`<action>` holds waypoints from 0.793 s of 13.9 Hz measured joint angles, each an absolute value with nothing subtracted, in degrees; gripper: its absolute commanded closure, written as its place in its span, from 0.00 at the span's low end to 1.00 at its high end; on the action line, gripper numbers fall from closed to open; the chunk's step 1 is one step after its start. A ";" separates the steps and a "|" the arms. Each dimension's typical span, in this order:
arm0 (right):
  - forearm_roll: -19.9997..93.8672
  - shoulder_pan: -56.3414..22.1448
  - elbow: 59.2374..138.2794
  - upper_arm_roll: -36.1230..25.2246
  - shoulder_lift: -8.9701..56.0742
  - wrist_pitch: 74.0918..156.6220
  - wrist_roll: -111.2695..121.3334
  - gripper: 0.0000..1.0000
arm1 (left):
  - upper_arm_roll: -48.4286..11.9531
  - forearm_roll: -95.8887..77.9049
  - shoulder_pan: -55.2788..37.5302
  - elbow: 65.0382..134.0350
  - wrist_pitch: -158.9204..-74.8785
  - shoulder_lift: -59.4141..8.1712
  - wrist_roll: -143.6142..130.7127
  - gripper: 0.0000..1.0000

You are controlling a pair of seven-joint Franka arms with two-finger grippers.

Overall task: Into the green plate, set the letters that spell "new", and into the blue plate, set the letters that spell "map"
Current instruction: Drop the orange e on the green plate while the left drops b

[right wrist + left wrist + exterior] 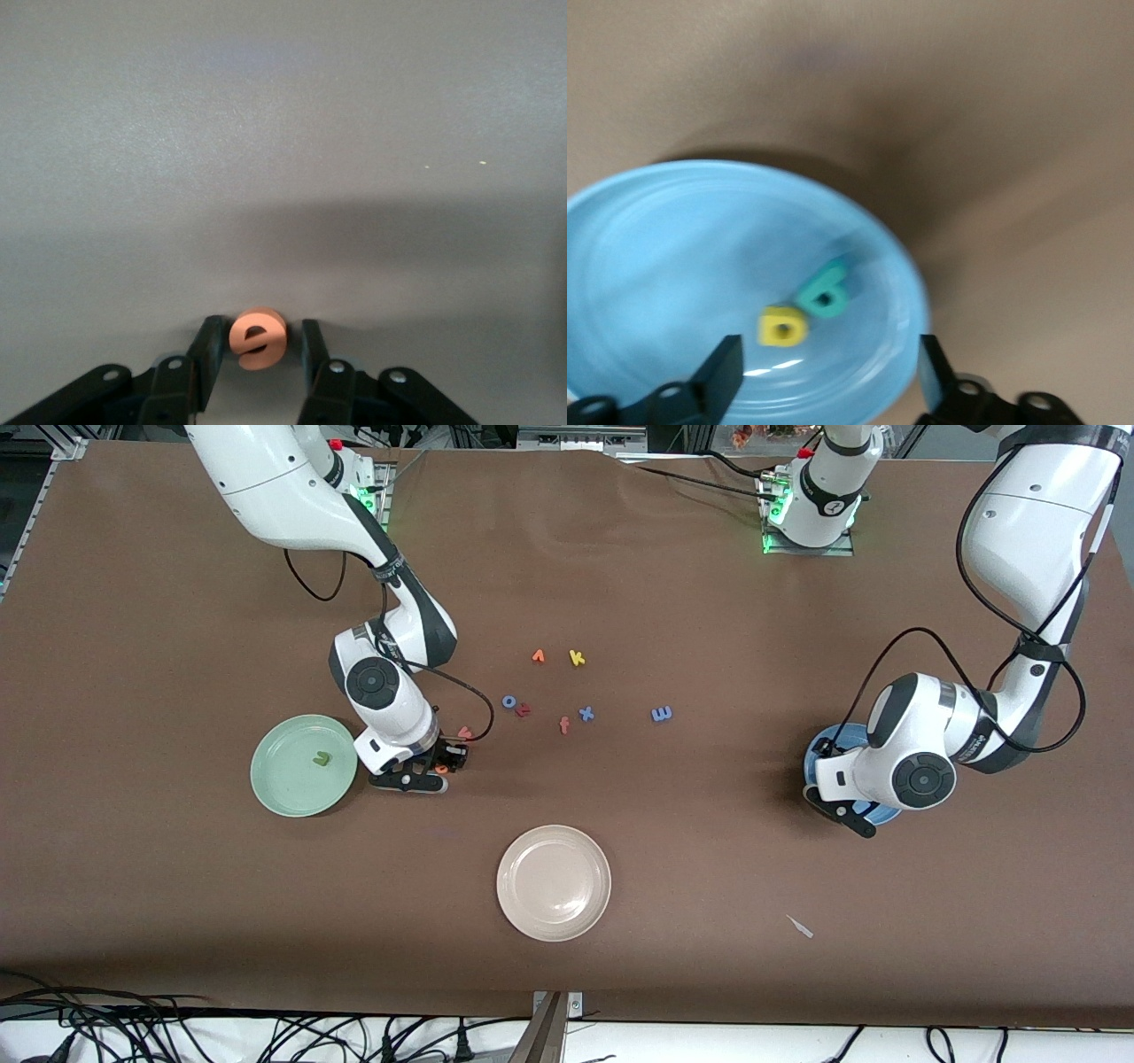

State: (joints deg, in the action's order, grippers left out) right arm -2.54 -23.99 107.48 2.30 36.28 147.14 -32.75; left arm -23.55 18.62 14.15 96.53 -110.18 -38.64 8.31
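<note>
My right gripper (257, 354) is down at the table beside the green plate (283, 788), open, with a finger on either side of the orange e (257, 338) and a slim gap showing. The green n (320, 759) lies in that plate. The pink-red w (464, 732) lies on the table just beside the gripper (440, 767). My left gripper (828, 376) hangs open over the blue plate (647, 257), in which the yellow a (783, 327) and the teal p (827, 294) lie side by side. The blue m (661, 713) sits on the table between the two arms.
A beige plate (554, 881) sits nearer the front camera, mid-table. Loose letters cluster at the middle: a yellow k (577, 657), an orange one (538, 656), a blue o (509, 701), a dark red one (524, 709), a salmon f (564, 725), a blue x (586, 713).
</note>
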 measured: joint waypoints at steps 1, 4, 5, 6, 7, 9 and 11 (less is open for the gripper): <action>-2.55 -23.99 107.48 2.24 36.25 147.14 -32.73 0.81 | -24.60 17.21 14.15 96.47 -110.18 -38.62 3.88 0.00; -2.54 -24.01 107.50 2.26 36.09 147.16 -32.28 0.83 | -29.42 16.67 14.20 96.49 -110.16 -38.60 -3.65 0.00; -2.54 -23.99 107.50 2.18 36.08 147.16 -31.35 0.83 | -31.17 16.67 14.17 96.58 -110.22 -38.58 -4.50 0.00; -2.54 -23.98 107.50 1.96 36.02 146.94 -30.48 0.83 | -32.99 16.67 14.15 97.15 -111.05 -38.42 -5.28 0.00; -2.54 -23.97 107.48 1.45 35.82 146.15 -29.54 0.83 | -34.61 16.67 14.12 98.71 -113.75 -37.94 -5.95 0.00; -2.55 -23.90 107.25 -0.34 34.55 142.48 -25.94 0.83 | -37.56 16.67 14.00 104.07 -121.99 -36.46 -6.57 0.00; -2.55 -23.80 106.95 -3.15 31.80 136.84 -20.83 0.83 | -39.75 17.02 13.57 108.65 -127.51 -35.31 -6.64 0.00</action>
State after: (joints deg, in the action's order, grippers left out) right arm -2.55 -23.80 106.95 -3.15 31.80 136.84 -20.83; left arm -39.75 17.02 13.57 108.65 -127.51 -35.31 -6.64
